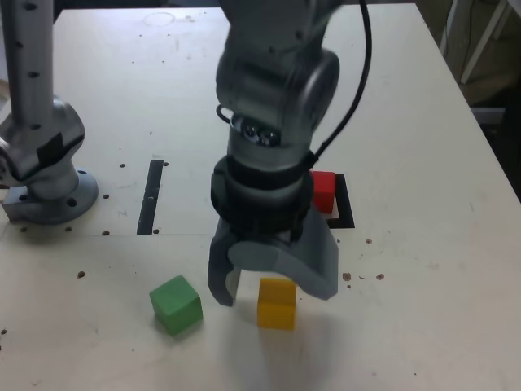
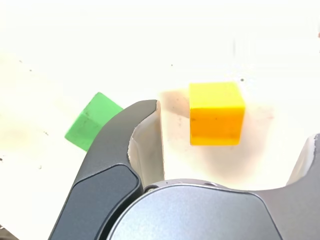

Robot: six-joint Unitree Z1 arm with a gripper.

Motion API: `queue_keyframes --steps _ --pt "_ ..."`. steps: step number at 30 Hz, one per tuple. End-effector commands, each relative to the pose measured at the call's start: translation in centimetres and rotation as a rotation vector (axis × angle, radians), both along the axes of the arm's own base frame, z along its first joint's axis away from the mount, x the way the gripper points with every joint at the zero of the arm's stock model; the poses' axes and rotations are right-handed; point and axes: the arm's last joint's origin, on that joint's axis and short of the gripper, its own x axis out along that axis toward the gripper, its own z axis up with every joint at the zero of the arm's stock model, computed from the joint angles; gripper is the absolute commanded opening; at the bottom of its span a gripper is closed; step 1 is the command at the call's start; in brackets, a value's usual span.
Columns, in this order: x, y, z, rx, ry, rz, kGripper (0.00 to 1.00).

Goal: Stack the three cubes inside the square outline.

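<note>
Currently, hand (image 1: 273, 289): spread wide, empty, straddled the yellow cube (image 1: 277, 303) on the counter (image 1: 423, 309), not gripping.
Yellow cube: sat between the jaws in the wrist view, nearer one than the other.
Risk one: judged likely to get nudged or twisted if closed off-centre.
Green cube (image 1: 176, 304): just beside, toward the exterior view's left; could get clipped by the outer jaw.
Red cube (image 1: 324, 191): already in the square outline (image 1: 343, 213), part hidden; could get knocked by a careless placement.
</note>
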Motion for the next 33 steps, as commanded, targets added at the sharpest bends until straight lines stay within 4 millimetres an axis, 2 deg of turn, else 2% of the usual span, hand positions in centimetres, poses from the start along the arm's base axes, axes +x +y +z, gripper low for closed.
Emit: queue_keyframes --steps 1,7,11,13,19,23,33 --pt "0.2 -0.2 -0.6 -0.005 0.009 -0.006 0.95" --pt "0.6 -0.5 -2.3 -0.011 0.027 -0.017 0.91" --pt "0.7 -0.5 -3.3 -0.011 0.039 -0.017 0.84" --pt "0.8 -0.5 -3.5 -0.009 0.042 -0.016 0.76" --pt "1.1 -0.4 -3.9 -0.001 0.031 -0.014 0.46" --pt "1.2 -0.5 -3.8 0.004 0.018 -0.015 0.35" --pt "1.3 -0.5 -3.8 0.005 0.012 -0.019 0.33"
